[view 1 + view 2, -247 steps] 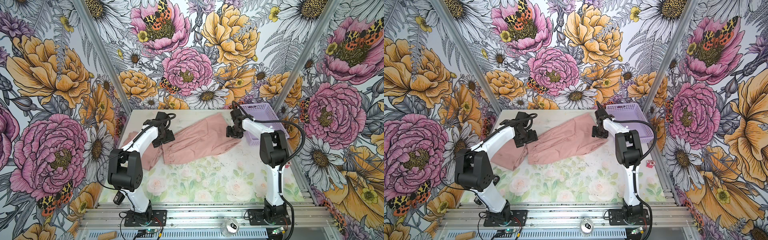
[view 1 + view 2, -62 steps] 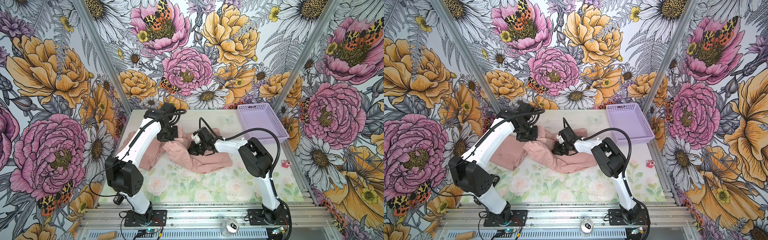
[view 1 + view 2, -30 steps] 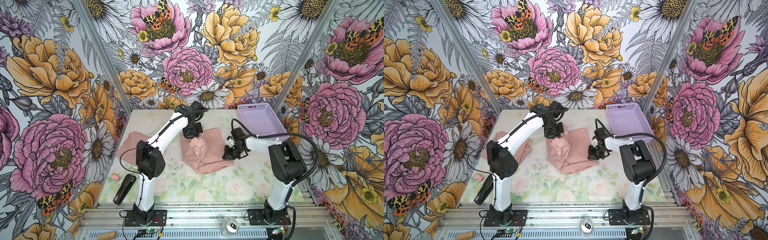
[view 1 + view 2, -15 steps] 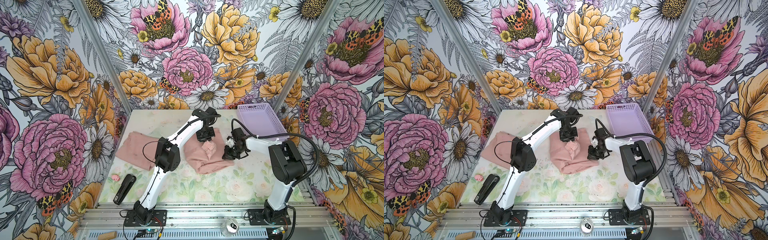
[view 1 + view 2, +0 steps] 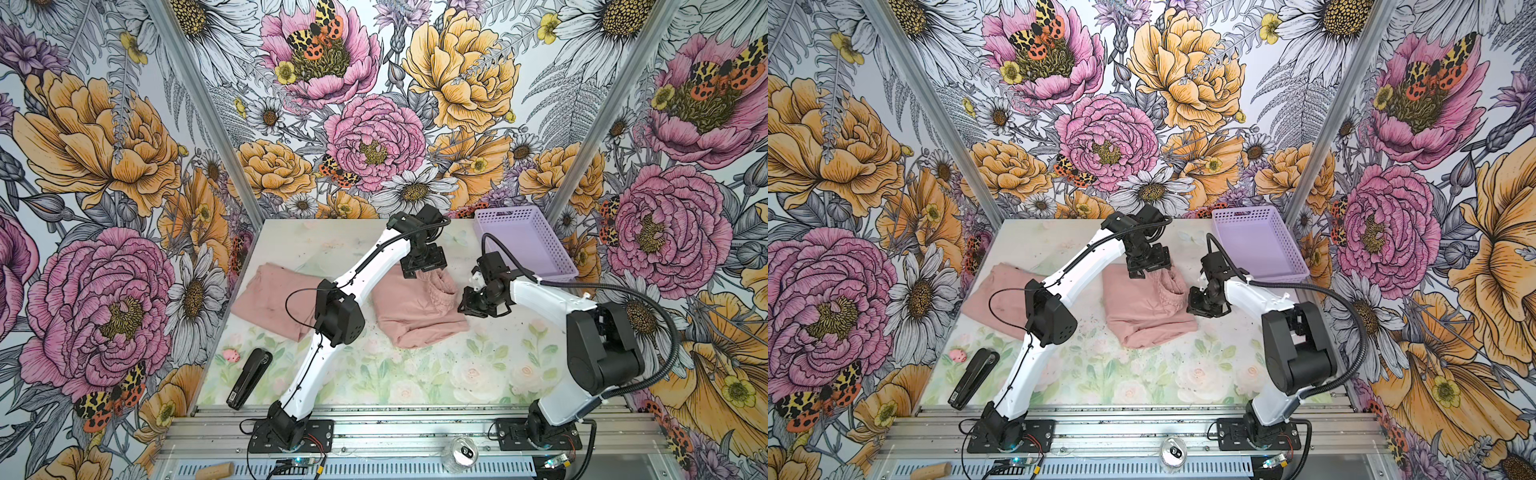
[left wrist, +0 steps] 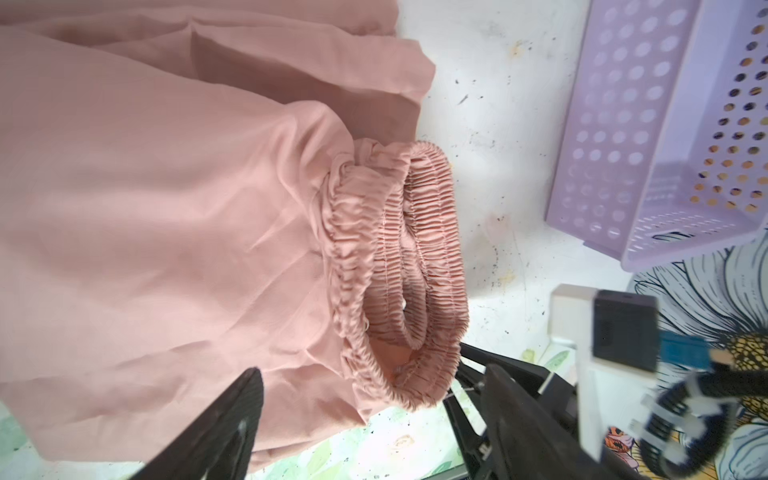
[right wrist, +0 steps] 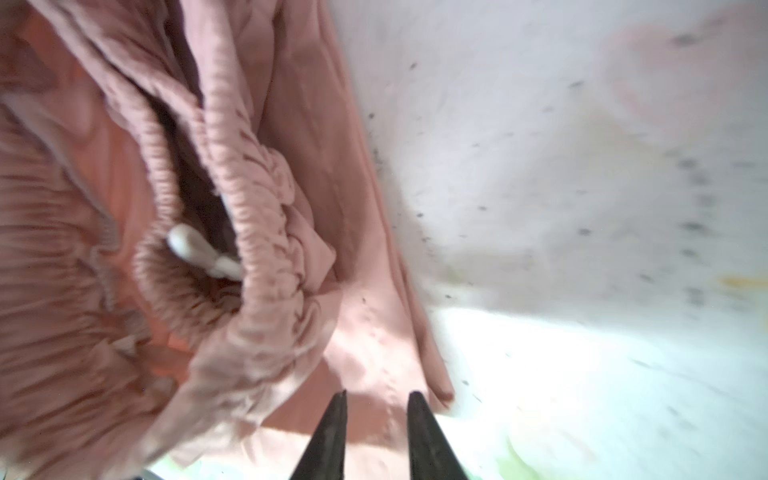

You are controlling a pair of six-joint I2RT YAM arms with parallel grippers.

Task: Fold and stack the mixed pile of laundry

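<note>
Plain pink shorts (image 5: 409, 313) (image 5: 1138, 318) lie folded mid-table, their gathered elastic waistband (image 6: 415, 266) (image 7: 257, 232) bunched on top toward the right. A second dusty-pink garment (image 5: 270, 297) (image 5: 994, 299) lies flat at the left, partly hidden by my left arm. My left gripper (image 5: 422, 268) (image 6: 374, 399) hangs open over the far edge of the shorts, fingers (image 6: 232, 419) wide apart, holding nothing. At the right edge of the shorts my right gripper (image 5: 467, 305) (image 7: 376, 399) stands slightly open, cloth showing in the gap beneath its tips.
A lavender perforated basket (image 5: 523, 243) (image 5: 1258, 245) (image 6: 665, 124) stands at the back right, close to my right arm. A black stapler (image 5: 249, 378) and a small pink toy (image 5: 230, 355) lie at the front left. A can (image 5: 461, 451) sits on the front rail.
My left gripper carried the waistband end rightward over the shorts, then opened and let it go. My right gripper's jaws parted a little at the right edge.
</note>
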